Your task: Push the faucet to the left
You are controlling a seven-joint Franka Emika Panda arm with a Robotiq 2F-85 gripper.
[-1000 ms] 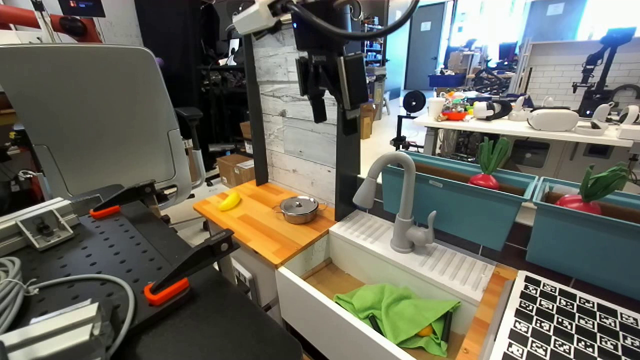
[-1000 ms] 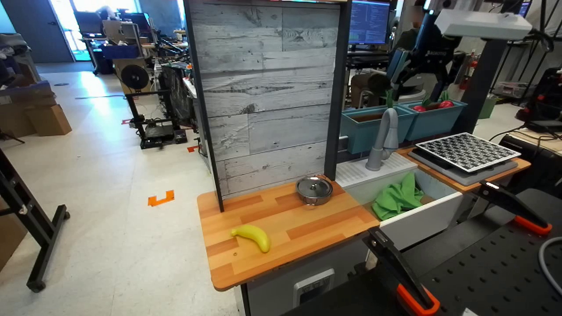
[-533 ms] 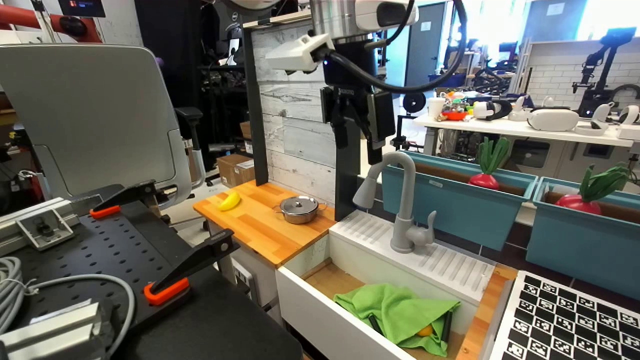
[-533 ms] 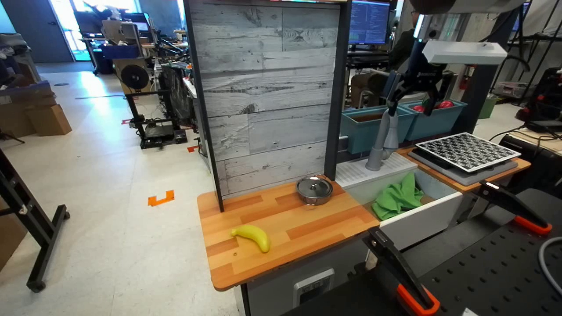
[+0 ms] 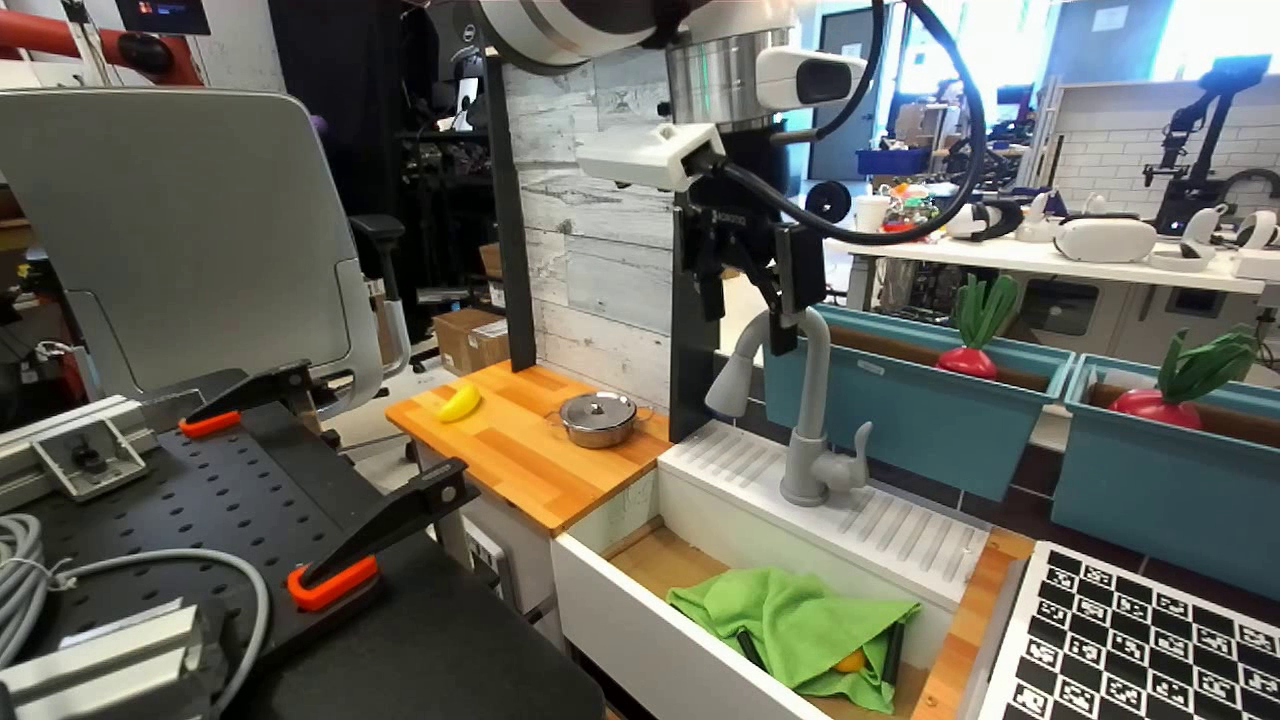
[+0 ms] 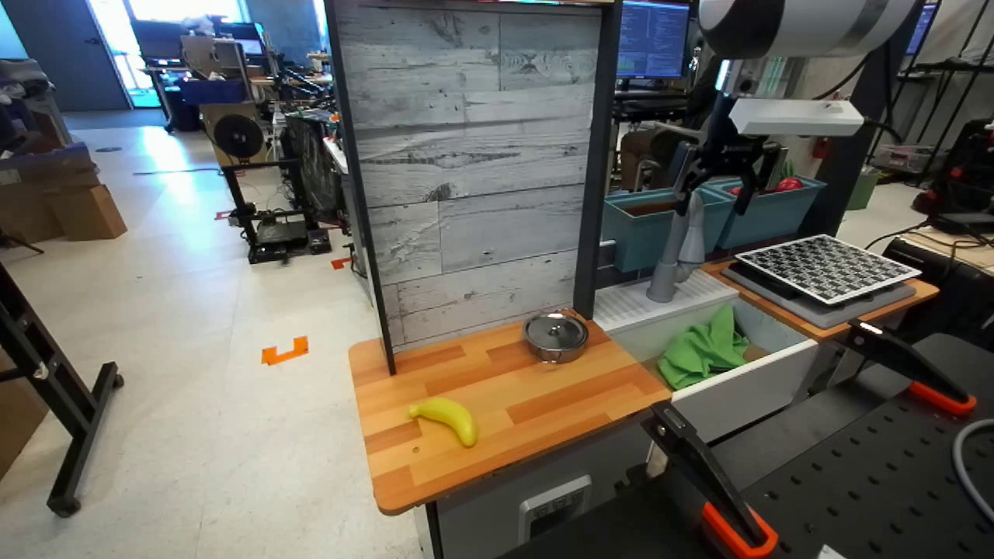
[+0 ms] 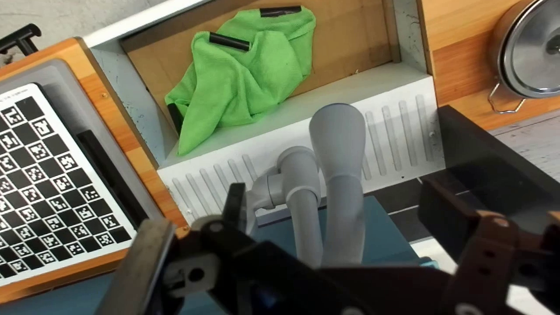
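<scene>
The grey gooseneck faucet [image 5: 816,390] stands upright on the white ridged ledge behind the sink basin. In both exterior views my gripper [image 5: 748,322] is open and sits at the height of the faucet's arch. One finger covers part of the arch top. In an exterior view the gripper [image 6: 712,206] hangs over the faucet [image 6: 666,268]. In the wrist view the faucet's spout [image 7: 337,140] and neck lie between the wide-spread fingers of the gripper [image 7: 333,196]. Its arch top is hidden by the gripper body. I cannot tell whether a finger touches the faucet.
The sink [image 5: 680,640] holds a green cloth [image 5: 790,620]. Teal planters [image 5: 910,400] with red radishes stand behind the faucet. A dark post [image 5: 697,350] and grey board rise beside it. A lidded pot [image 5: 598,418] and banana [image 5: 460,402] lie on the wooden counter.
My gripper has come down and across to the faucet's arch, moving right in one exterior view and left in the other. It stays open. The faucet has not visibly moved.
</scene>
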